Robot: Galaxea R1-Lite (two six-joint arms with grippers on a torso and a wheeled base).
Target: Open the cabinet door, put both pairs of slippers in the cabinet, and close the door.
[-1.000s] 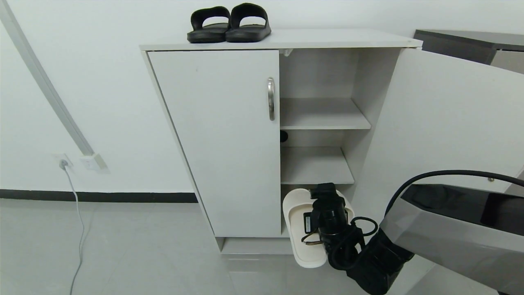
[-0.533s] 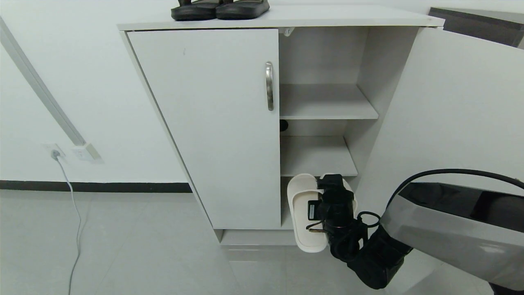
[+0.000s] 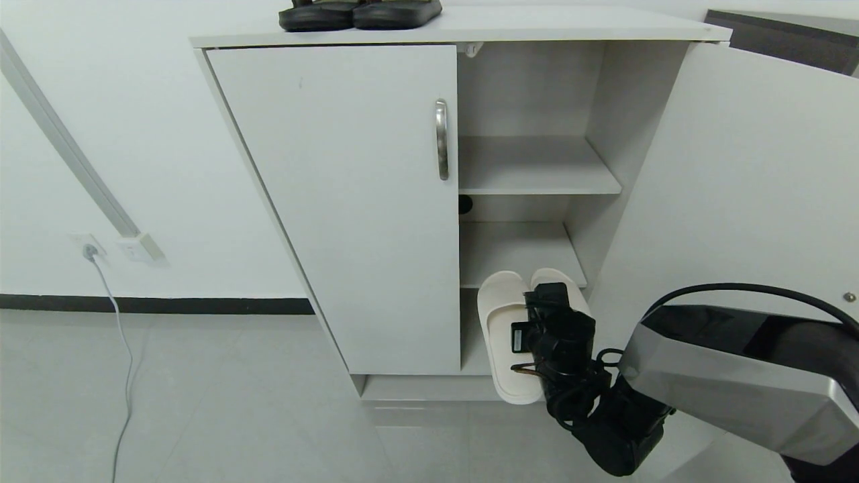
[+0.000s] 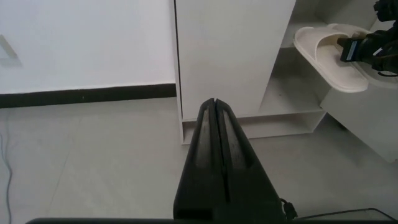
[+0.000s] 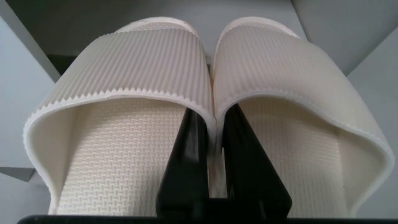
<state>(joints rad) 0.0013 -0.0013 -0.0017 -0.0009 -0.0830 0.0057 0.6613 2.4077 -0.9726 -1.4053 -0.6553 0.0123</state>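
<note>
As its jaws nearly meet, right gripper [image 5: 213,127] pinches white slippers [image 5: 146,68] — both.

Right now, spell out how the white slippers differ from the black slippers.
Colour: the white slippers are cream-white, the black slippers black. Place: the white slippers are in front of the open cabinet, the black slippers on the cabinet top. State: the right gripper pinches the white slippers' straps; the black slippers lie free. Both pairs sit side by side.
</note>
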